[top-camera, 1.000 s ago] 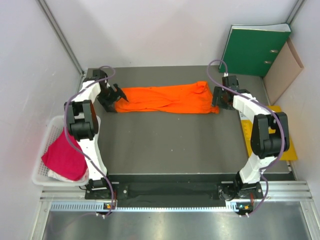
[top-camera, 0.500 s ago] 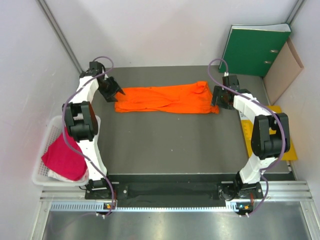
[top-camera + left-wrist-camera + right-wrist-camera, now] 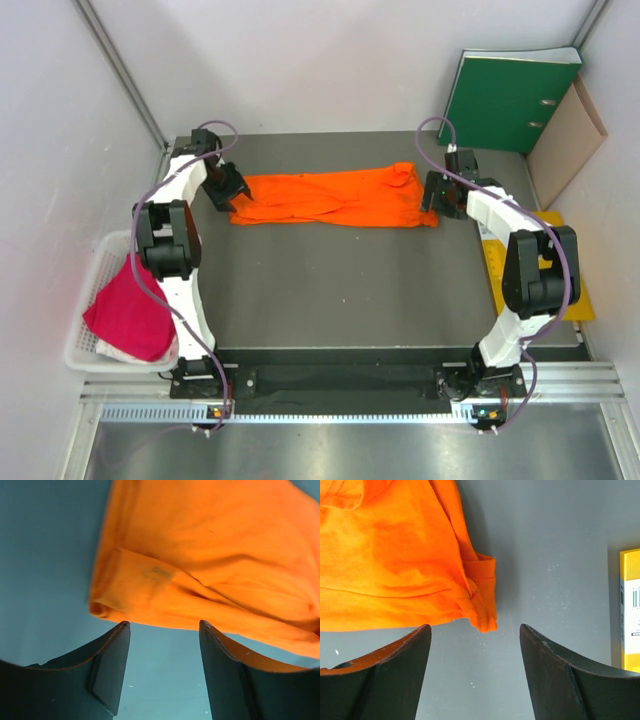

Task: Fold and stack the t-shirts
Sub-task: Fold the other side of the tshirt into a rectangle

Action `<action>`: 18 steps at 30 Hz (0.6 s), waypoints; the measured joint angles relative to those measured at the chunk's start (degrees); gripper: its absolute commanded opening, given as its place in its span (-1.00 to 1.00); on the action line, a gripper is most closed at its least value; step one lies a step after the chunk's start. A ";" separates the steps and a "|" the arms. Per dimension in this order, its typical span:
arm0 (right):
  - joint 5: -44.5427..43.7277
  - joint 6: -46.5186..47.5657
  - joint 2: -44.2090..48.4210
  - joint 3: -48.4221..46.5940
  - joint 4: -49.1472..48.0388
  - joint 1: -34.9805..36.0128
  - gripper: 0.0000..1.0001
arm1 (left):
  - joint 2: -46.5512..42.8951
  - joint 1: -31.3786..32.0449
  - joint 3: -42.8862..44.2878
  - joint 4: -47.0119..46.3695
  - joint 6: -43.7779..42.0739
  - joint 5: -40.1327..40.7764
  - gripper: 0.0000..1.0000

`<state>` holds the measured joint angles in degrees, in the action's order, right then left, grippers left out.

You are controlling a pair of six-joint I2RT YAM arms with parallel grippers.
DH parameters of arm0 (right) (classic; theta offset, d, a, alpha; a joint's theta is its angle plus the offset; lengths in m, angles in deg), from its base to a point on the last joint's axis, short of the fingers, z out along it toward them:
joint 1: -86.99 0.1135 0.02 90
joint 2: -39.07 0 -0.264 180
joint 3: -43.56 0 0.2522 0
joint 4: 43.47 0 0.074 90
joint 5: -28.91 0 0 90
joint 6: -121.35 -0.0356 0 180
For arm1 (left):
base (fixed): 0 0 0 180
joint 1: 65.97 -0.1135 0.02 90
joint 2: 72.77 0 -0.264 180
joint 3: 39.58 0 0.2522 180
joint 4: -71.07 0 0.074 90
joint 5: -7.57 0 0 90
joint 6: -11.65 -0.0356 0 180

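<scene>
The orange t-shirt [image 3: 335, 197] lies folded into a long strip across the far part of the table. My left gripper [image 3: 234, 192] is open and empty at the strip's left end; in the left wrist view the folded cloth corner [image 3: 150, 587] lies just beyond the fingertips [image 3: 162, 627]. My right gripper [image 3: 436, 195] is open and empty at the strip's right end, where the sleeve hem [image 3: 482, 605] lies just ahead of it [image 3: 475, 630]. The magenta-pink t-shirt [image 3: 128, 315] lies bunched in the white mesh basket [image 3: 84, 320] at the left.
A green binder [image 3: 510, 95] and a brown folder [image 3: 565, 140] lean at the back right. A yellow envelope [image 3: 578, 290] lies under the right arm, its edge in the right wrist view [image 3: 630, 610]. White walls close in on both sides.
My left gripper has moved only a little and is still at the strip's left end. The right arm and the orange t-shirt have not moved.
</scene>
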<state>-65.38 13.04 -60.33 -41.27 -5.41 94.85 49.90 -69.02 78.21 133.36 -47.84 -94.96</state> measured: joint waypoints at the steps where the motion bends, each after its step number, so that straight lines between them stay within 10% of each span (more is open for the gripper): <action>1: 0.11 -0.15 0.00 0.00 0.00 0.02 0.43 | 0.00 -0.17 0.00 0.11 -0.28 0.76 0.25; 10: 0.96 -0.98 0.00 0.15 -0.07 0.39 0.43 | 0.00 -1.64 0.00 1.68 -2.43 5.99 0.22; 18: 1.40 -0.98 0.00 0.15 -0.11 0.39 0.43 | 1.38 -1.62 -1.03 2.05 -2.78 5.88 -1.00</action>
<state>-63.98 12.06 -60.33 -41.11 -5.52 95.24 51.28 -70.64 77.18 135.42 -50.62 -89.08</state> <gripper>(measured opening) 0.714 0.174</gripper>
